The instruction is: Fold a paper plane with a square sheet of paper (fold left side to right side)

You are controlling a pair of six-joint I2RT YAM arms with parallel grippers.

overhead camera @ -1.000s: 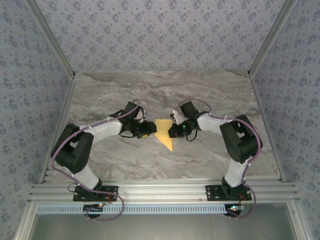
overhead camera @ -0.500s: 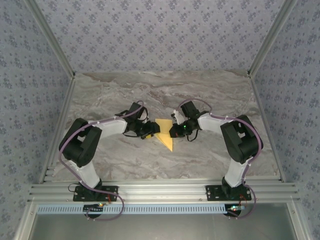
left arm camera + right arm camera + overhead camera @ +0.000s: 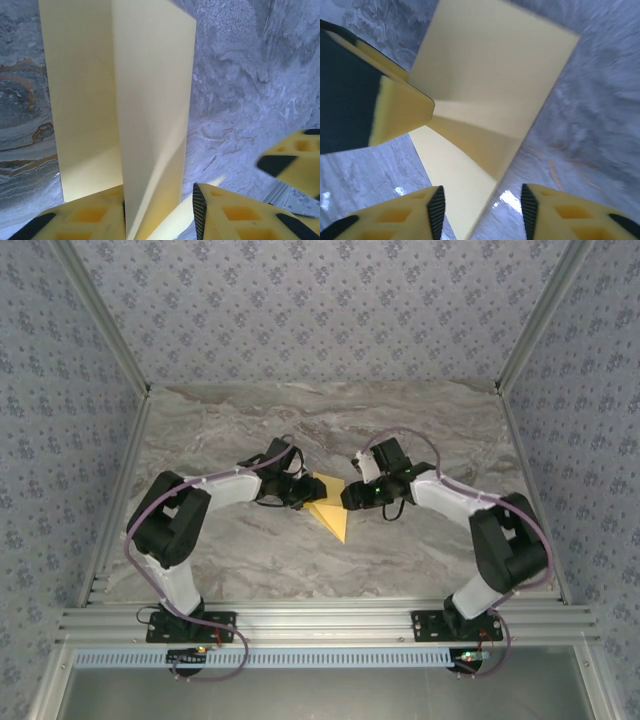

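Observation:
The yellow-orange sheet of paper (image 3: pixel 330 512) lies mid-table, folded into a pointed kite shape, the paper plane, with its tip toward the near edge. My left gripper (image 3: pixel 303 498) is at its left side. In the left wrist view a raised flap of the paper (image 3: pixel 150 100) stands between the fingers of the left gripper (image 3: pixel 160 212). It lies against the left pad, with a gap to the right pad. My right gripper (image 3: pixel 347 498) is at the paper's right edge. In the right wrist view the right gripper (image 3: pixel 480 205) is open over the paper's (image 3: pixel 490 80) corner, holding nothing.
The marble tabletop (image 3: pixel 420 430) has free room all round the paper. Patterned walls and aluminium rails (image 3: pixel 320 620) bound it. One of the right gripper's fingers (image 3: pixel 295 160) shows close by in the left wrist view, and one of the left gripper's fingers (image 3: pixel 400 110) in the right wrist view.
My right gripper has opened and let go of the paper, its elbow swinging right. My left gripper has pushed further right and narrowed around the lifted left flap.

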